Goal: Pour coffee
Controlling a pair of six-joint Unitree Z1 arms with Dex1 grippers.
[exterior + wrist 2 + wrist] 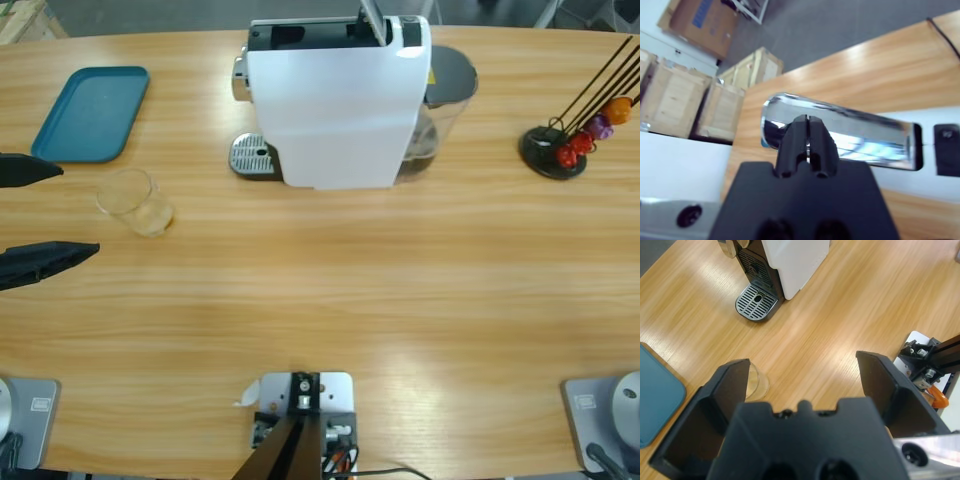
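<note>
1. Beside the teal tray (90, 112), the left gripper (40, 215) hangs with jaws spread wide, the empty glass (135, 202) just ahead.
2. Right gripper (807, 142): jaws pressed together against the coffee machine's (335, 100) chrome lever (840, 132).
3. No coffee visible yet (brewing step, I judge); next, the glass needs moving to the drip grate (252, 155).

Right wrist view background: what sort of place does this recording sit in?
Probably a workshop or lab storage area, not a kitchen: wooden crates and a cardboard box stand on a bare grey floor beyond the wooden table.

Workshop: wooden crates (675, 100), cardboard box (700, 25)
</note>
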